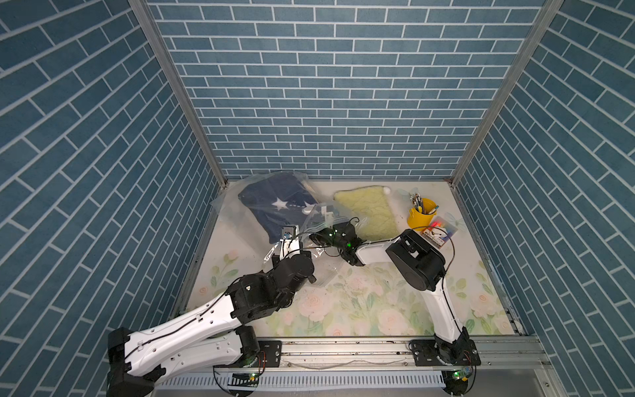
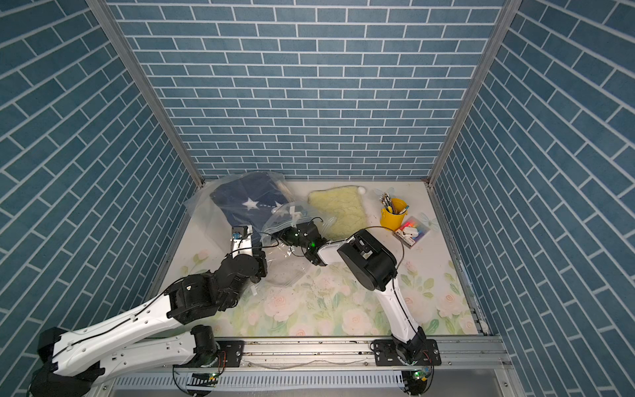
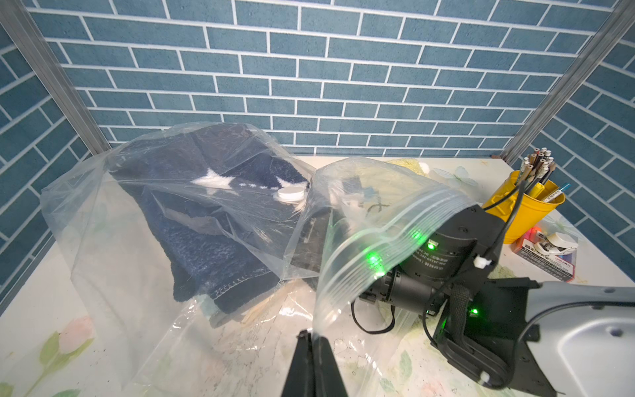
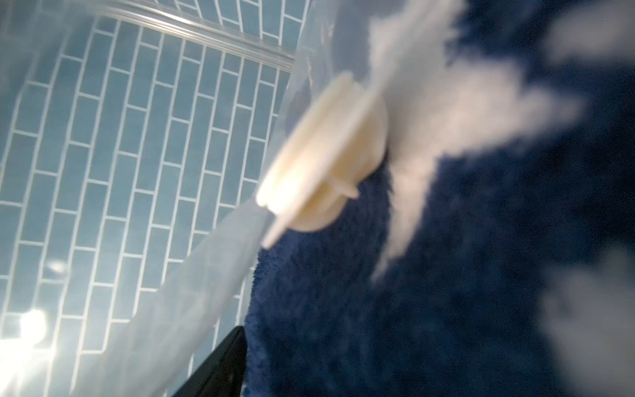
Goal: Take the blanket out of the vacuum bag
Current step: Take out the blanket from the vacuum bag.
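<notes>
left claw (image 3: pixel 314 338) clamped on vacuum bag (image 3: pixel 388 227) zip edge, mouth held up | right claw (image 1: pixel 324 218) in through mouth, open/closed: can't tell | navy star blanket (image 3: pixel 206 220) inside bag under valve cap (image 3: pixel 292 195), far-left of bench (image 3: pixel 34 326)

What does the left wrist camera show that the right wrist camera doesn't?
Only the left wrist view: the left gripper pinching the bag by its zip edge, the right arm reaching inside, the yellow pencil cup. Only the right wrist view: a blurry close-up from inside the bag. Both: the navy starred blanket, the white valve cap, the brick wall.
</notes>
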Action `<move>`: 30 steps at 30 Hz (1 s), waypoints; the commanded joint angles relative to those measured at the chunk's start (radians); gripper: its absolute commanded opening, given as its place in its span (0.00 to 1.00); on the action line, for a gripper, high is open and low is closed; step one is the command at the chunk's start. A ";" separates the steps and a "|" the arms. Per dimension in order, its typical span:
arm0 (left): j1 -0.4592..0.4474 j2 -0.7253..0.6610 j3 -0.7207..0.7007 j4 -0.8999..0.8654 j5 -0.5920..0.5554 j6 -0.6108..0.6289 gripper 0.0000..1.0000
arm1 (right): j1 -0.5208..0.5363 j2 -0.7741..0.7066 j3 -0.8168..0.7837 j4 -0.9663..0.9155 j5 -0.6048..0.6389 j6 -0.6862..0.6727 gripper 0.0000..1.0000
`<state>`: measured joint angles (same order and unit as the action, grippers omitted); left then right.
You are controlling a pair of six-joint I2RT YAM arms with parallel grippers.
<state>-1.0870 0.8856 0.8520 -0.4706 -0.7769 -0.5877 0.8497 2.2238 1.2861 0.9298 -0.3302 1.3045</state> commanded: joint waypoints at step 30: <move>-0.002 -0.002 0.017 0.008 0.002 0.006 0.00 | -0.006 0.126 0.226 -0.065 -0.036 0.024 0.58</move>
<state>-1.0870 0.8875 0.8520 -0.4625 -0.7723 -0.5869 0.8467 2.3161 1.4586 0.8860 -0.3500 1.3224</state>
